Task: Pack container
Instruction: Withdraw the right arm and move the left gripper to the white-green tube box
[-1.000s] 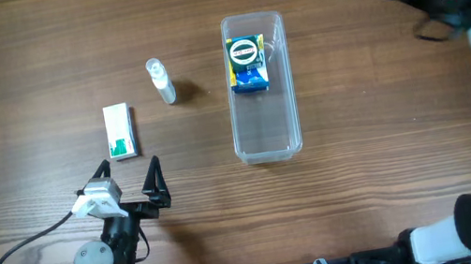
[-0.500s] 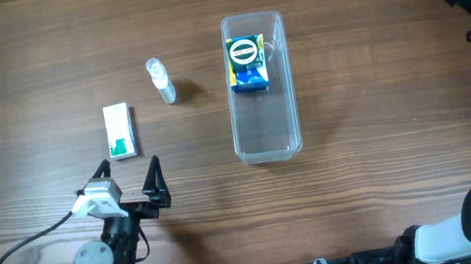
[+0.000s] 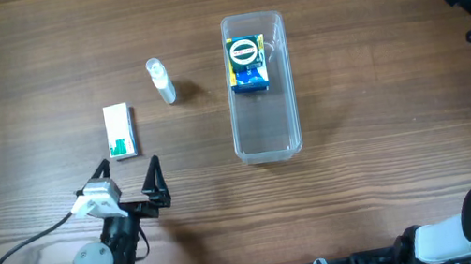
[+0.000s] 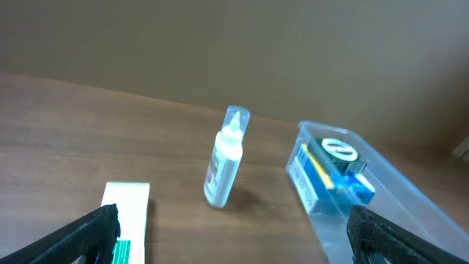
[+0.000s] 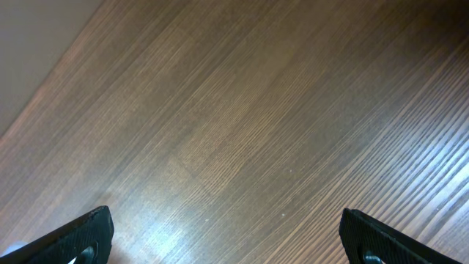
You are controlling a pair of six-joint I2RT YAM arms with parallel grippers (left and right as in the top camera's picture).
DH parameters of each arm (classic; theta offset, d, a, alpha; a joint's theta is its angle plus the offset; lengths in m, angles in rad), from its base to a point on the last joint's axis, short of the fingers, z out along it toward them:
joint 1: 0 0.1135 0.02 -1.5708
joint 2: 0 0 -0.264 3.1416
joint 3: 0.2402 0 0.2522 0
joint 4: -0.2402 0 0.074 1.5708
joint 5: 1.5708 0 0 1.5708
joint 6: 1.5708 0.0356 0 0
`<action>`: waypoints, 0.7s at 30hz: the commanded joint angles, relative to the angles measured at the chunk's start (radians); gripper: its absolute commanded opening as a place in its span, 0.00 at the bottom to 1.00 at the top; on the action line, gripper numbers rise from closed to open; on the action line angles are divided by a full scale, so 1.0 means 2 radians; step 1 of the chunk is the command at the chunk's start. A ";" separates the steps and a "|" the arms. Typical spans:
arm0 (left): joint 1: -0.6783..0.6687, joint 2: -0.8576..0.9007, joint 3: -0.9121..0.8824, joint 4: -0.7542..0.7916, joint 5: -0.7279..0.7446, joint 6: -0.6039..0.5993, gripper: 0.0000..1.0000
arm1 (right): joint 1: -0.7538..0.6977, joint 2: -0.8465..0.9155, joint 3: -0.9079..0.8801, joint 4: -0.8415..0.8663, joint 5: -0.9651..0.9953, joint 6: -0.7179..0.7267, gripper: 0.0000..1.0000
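— Brown wooden worktop everywhere. How stand the tools?
— The left tool is above the worktop at the near edge, fingers spread wide, holding nothing. Just ahead lies the flat white-and-green cardboard box; further on, the small clear plastic bottle, upright I think.
— And the container?
— The long clear plastic container lies right of the bottle, apart from it. A blue-and-yellow packet with a round label sits at its far end, so the near part is free for the two loose things, I judge.
— The right tool?
— Also wide open and empty, far at the right edge, seeing only wood. Box and bottle are on the left arm's side, so that arm should fetch them.
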State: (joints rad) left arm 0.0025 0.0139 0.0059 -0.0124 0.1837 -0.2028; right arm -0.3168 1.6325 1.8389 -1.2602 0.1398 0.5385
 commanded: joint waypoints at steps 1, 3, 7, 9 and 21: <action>0.003 -0.004 0.000 0.068 0.041 0.004 1.00 | 0.000 0.002 -0.001 0.000 0.005 0.007 1.00; 0.003 -0.004 0.000 0.140 0.085 0.000 1.00 | 0.000 0.002 -0.001 0.000 0.005 0.007 1.00; 0.003 -0.003 0.022 0.187 0.129 -0.024 1.00 | 0.000 0.002 -0.001 0.000 0.005 0.007 1.00; 0.003 0.003 0.062 0.141 0.130 -0.014 1.00 | 0.000 0.002 -0.001 0.000 0.005 0.007 1.00; 0.003 0.376 0.567 -0.471 0.018 0.084 1.00 | 0.000 0.002 -0.001 0.002 0.005 0.007 1.00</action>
State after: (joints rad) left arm 0.0032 0.6052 0.9958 -0.8555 0.2802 -0.0608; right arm -0.3168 1.6325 1.8389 -1.2591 0.1394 0.5385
